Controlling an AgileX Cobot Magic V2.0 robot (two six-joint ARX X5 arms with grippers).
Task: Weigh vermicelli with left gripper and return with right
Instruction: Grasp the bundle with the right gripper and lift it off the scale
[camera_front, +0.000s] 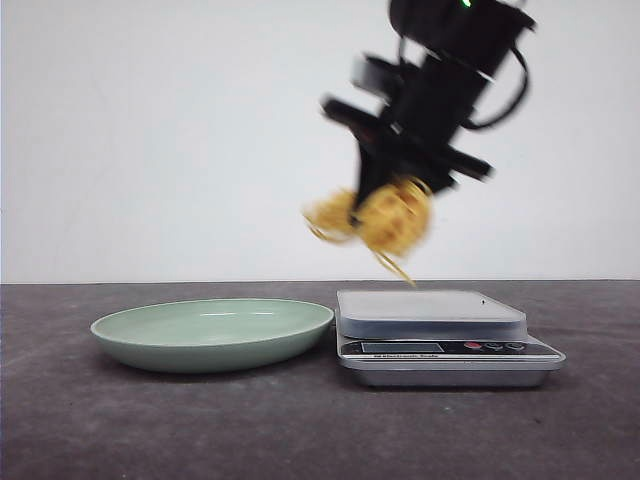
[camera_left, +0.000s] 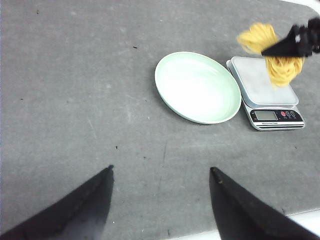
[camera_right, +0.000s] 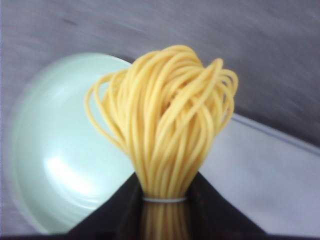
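Observation:
The vermicelli (camera_front: 385, 215), a yellow-orange noodle nest, hangs in the air above the gap between the pale green plate (camera_front: 150, 345) and the silver kitchen scale (camera_front: 430, 315). My right gripper (camera_front: 392, 198) comes down from above and is shut on it. In the right wrist view the black fingers (camera_right: 120, 210) pinch the bundle (camera_right: 165, 125) at a thin white band, over the plate (camera_right: 50, 150) and the scale's platform (camera_right: 265, 170). My left gripper (camera_left: 162, 169) is open and empty, high over bare table, well away from the plate (camera_left: 197, 87), the scale (camera_left: 262, 82) and the vermicelli (camera_left: 272, 50).
The table is a dark grey mat (camera_front: 100, 430). A white wall stands behind it. The plate sits just left of the scale, nearly touching it. The scale's display and buttons (camera_front: 440, 348) face the front.

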